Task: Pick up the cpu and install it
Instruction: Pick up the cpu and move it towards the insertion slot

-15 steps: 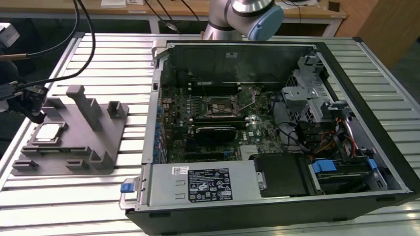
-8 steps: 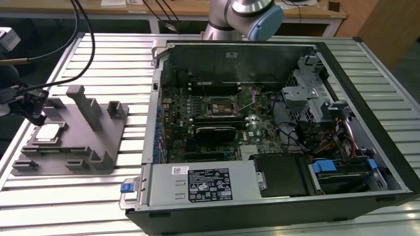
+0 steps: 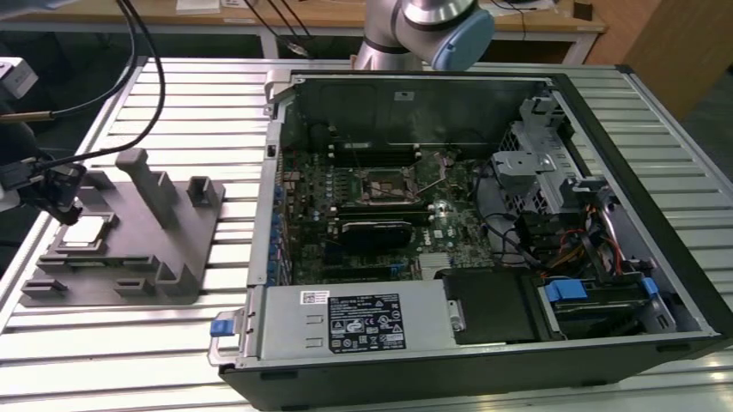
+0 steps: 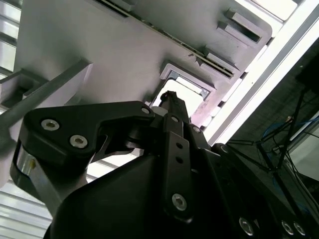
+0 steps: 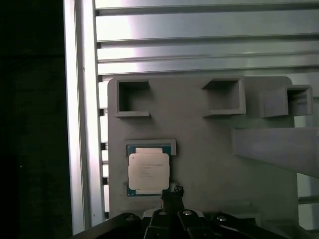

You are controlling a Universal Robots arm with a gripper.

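Note:
The cpu is a small silvery square chip lying flat in a recess of the grey fixture at the exterior view's left. My gripper hangs just above it, close to its edge. In the first wrist view the gripper's dark tip sits beside one corner of the cpu, which rests in its framed pocket. The second wrist view shows the tip right next to the pale cpu. Nothing is held. The metal-framed socket lies on the motherboard inside the open computer case.
The fixture carries upright grey posts and small blocks close to my gripper. Black cables hang at the exterior view's left. The slatted metal table holds the fixture and case. Drive bays and wiring crowd the case's side at the exterior view's right.

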